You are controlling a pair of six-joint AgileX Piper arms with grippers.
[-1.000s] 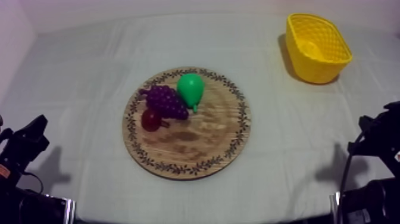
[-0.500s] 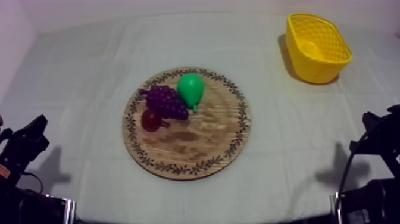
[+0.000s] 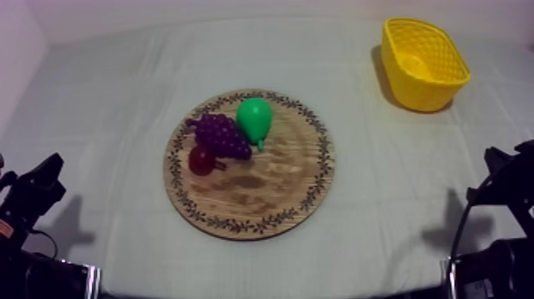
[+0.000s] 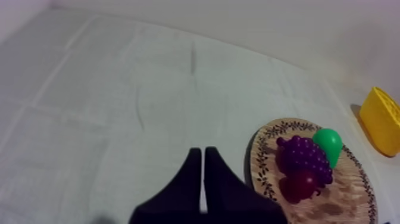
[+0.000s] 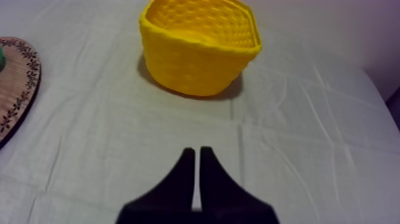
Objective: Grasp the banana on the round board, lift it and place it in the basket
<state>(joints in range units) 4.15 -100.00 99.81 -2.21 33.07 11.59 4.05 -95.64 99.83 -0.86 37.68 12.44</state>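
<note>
With the left gripper (image 4: 199, 152) and right gripper (image 5: 196, 150) both pressed closed on nothing, the round wooden board with patterned rim (image 3: 262, 199) bears purple grapes (image 3: 221, 135), a green pear (image 3: 255, 118) and a small red fruit (image 3: 200, 160), and a pale shape that is possibly the banana (image 3: 414, 64) lies in the yellow woven basket (image 3: 429, 91), so any fresh reach risks seizing the wrong fruit.

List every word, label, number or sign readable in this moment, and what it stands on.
None can be read. The wooden board carries only a leafy rim pattern, no letters; the yellow basket shows plain weave; the grapes, pear, small red fruit and cloth bear no marks.
</note>
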